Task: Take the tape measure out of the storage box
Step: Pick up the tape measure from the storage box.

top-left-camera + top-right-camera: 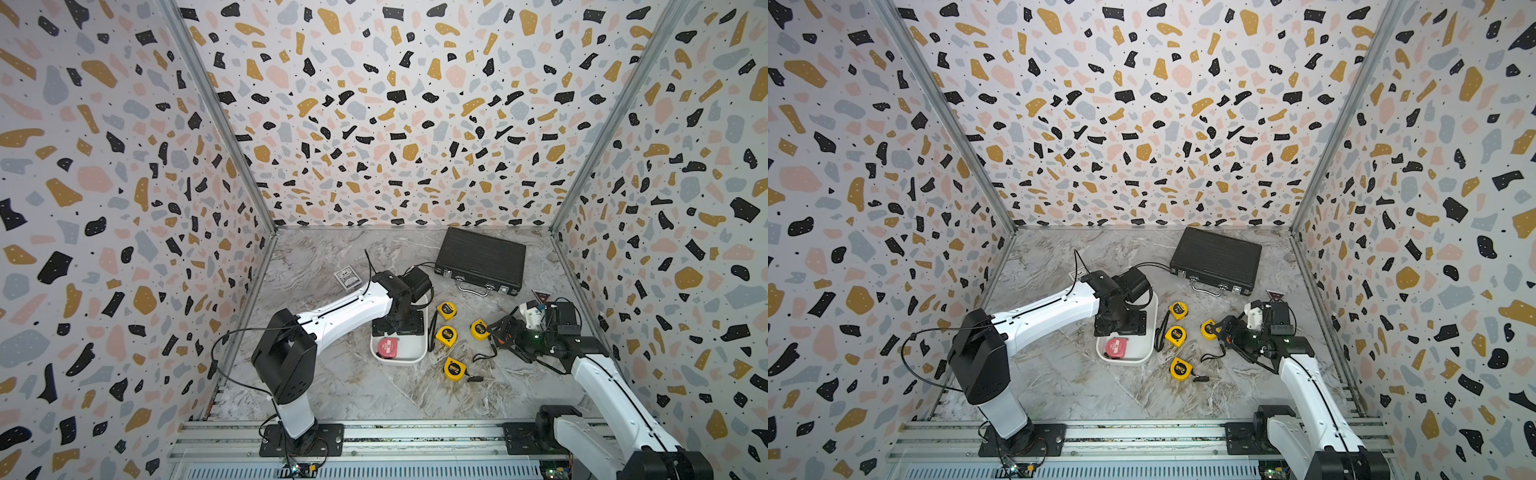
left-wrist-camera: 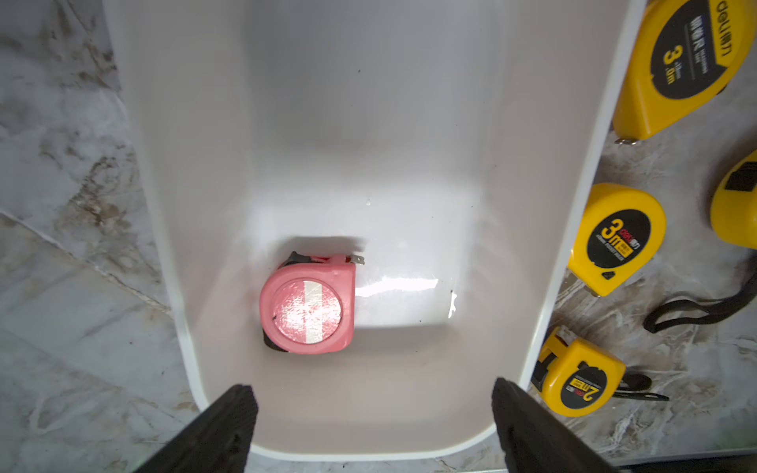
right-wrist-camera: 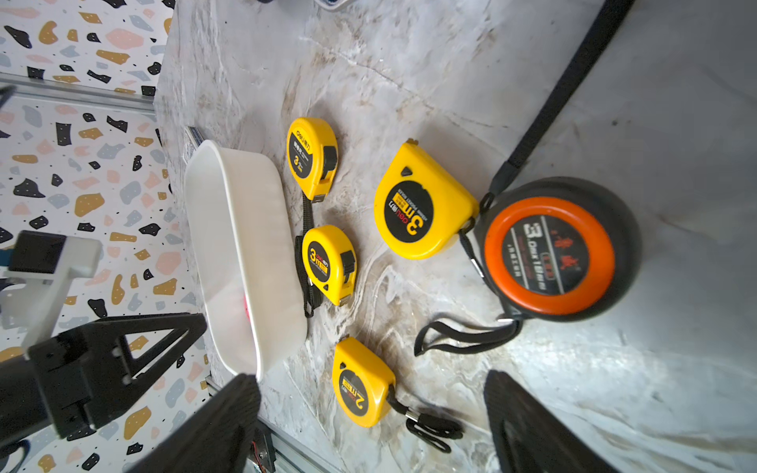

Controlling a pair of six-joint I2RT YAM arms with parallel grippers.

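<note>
While the pink tape measure (image 2: 307,311) lies in the storage box (image 2: 532,164), left tool (image 2: 370,387) wide open above it, right tool (image 3: 370,376) open too, both empty

"3m" on yellow tape measure (image 2: 618,239), "2m" on smaller yellow one (image 2: 581,383)

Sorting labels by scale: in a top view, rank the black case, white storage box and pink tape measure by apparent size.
Largest: black case, though farthest.
Then: white storage box, partly hidden under the left arm.
Smallest: pink tape measure.
</note>
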